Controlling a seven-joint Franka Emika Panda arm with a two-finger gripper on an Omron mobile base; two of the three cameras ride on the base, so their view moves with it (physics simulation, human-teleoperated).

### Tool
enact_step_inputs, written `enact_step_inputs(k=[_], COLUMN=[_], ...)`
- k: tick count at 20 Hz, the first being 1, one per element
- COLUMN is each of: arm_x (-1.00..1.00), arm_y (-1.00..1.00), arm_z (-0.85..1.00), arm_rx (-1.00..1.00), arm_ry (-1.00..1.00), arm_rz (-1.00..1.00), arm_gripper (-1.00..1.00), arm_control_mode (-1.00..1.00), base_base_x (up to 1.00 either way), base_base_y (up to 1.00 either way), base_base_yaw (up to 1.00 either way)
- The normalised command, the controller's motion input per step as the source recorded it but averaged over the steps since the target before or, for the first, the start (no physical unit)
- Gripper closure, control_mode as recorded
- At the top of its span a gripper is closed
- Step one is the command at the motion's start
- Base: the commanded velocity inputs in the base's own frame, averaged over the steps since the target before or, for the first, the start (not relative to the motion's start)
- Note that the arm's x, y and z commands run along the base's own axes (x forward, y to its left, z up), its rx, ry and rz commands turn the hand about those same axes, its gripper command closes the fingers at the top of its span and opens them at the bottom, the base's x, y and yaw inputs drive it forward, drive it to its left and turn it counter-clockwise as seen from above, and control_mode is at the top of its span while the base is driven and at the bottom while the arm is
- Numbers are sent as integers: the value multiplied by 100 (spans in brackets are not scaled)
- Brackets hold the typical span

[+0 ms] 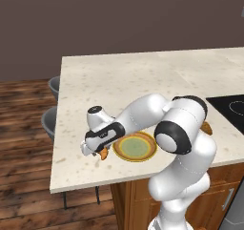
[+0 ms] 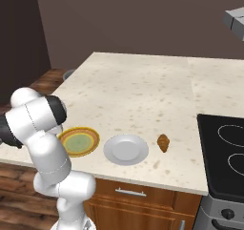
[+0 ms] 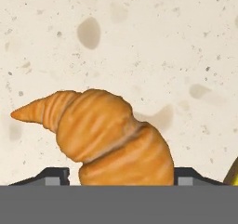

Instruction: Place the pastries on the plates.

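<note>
We have the gripper closed on a golden-brown crescent croissant just left of the yellow-rimmed, green-centred round plate, so we shift right over its centre, lower, then release

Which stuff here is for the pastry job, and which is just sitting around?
For the job:
left croissant
right croissant
green plate
grey plate

Just lying about:
stove
stools
</note>
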Motion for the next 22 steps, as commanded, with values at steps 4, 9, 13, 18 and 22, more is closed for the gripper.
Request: enact_step_inputs(k=[4,9,13,18,22], arm_x=[0,0,-14,-35,-3], arm_y=[0,0,-9,-35,-85], arm_z=[0,7,59,57,4], arm_rx=[0,0,0,0,0], arm_ry=[0,0,0,-3,5], arm_rz=[0,0,0,-8,-33], arm_gripper=[100,100,100,100,100], arm_control_mode=[-100,-100,-100,-100,-100], base_base_x=[0,0,0,0,0], base_base_y=[0,0,0,0,0], base_base_yaw=[0,0,0,0,0])
